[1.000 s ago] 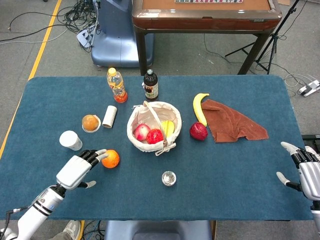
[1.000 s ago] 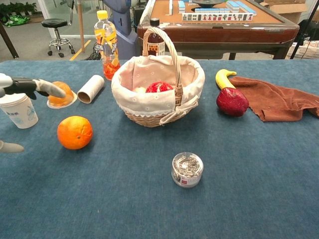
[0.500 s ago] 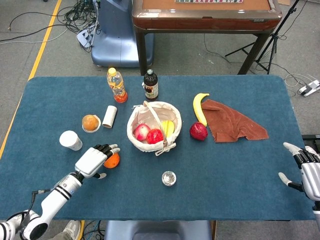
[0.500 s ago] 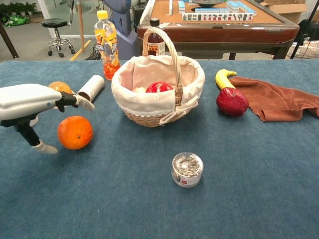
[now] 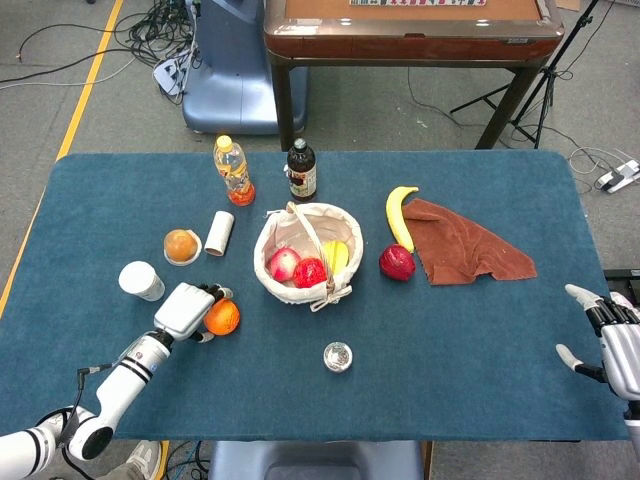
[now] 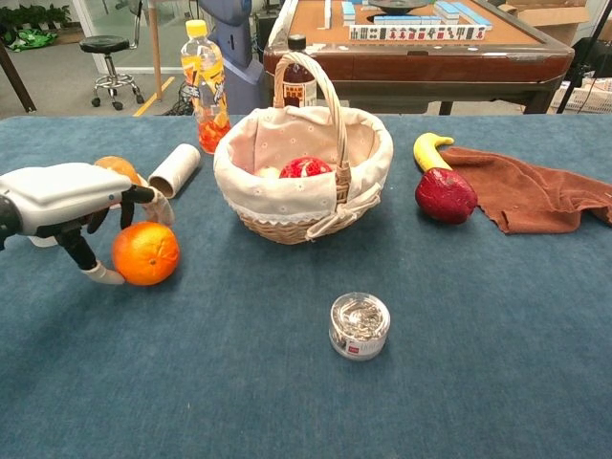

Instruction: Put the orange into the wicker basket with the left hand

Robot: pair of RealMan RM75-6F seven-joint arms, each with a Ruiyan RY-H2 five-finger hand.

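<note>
Left hand [image 6: 72, 196] fingers have now closed around the orange [image 6: 145, 253].

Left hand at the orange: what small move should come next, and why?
Probably close the fingers fully and lift. The left hand arches over the orange, fingers curled on its far side and thumb low beside it, but the fruit sits on the table, left of the wicker basket.

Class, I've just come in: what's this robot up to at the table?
The left robot hand is closing around the orange on the blue table, fingers curled over it and thumb at its base; it is not lifted yet. The wicker basket, already holding fruit, stands to the orange's right. The right robot hand rests open at the table's edge.
</note>
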